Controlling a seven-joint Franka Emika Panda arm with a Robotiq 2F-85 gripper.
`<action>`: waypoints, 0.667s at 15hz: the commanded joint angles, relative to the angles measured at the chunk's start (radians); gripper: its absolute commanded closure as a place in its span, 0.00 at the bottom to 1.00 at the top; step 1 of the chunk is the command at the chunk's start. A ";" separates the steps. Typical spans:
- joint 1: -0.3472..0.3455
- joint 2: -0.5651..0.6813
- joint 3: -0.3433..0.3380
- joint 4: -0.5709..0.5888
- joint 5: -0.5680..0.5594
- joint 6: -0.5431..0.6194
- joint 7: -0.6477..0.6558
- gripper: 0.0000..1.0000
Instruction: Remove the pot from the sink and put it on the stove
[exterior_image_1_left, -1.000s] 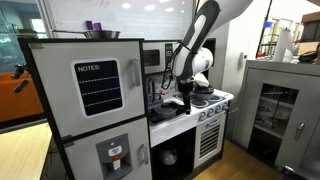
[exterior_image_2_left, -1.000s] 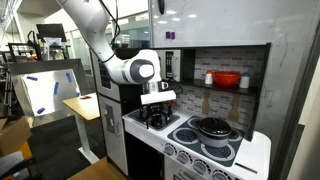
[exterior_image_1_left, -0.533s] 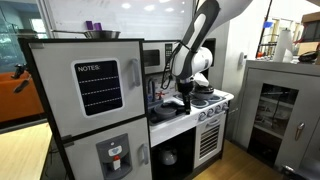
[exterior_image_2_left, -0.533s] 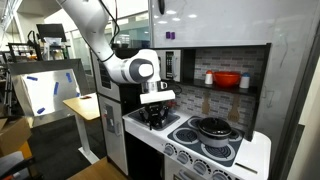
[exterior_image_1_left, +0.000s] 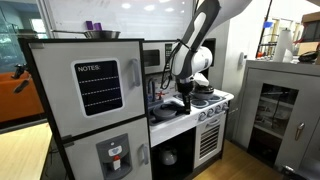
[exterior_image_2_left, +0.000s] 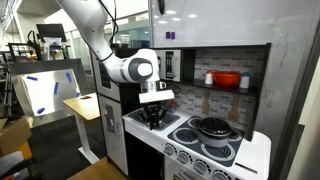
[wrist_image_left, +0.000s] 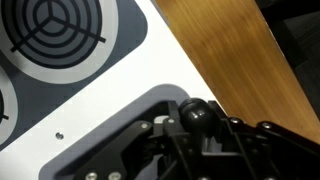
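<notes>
Since the earlier frames the arm has barely shifted. The gripper (exterior_image_2_left: 152, 112) hangs low at the sink (wrist_image_left: 105, 130), just beside the stove (exterior_image_2_left: 200, 143). The pot (wrist_image_left: 200, 115) sits in the sink and shows in the wrist view only as a dark shape with a round knob. Whether the jaws stand open or have closed cannot be told. The pot is judged light, rigid and smooth, so the knob offers the likeliest hold.
</notes>
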 joint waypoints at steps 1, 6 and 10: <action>-0.017 0.009 0.007 0.009 0.008 0.020 -0.016 0.91; -0.017 -0.033 0.012 -0.009 0.053 -0.032 0.016 0.91; -0.004 -0.052 0.006 -0.007 0.054 -0.058 0.056 0.91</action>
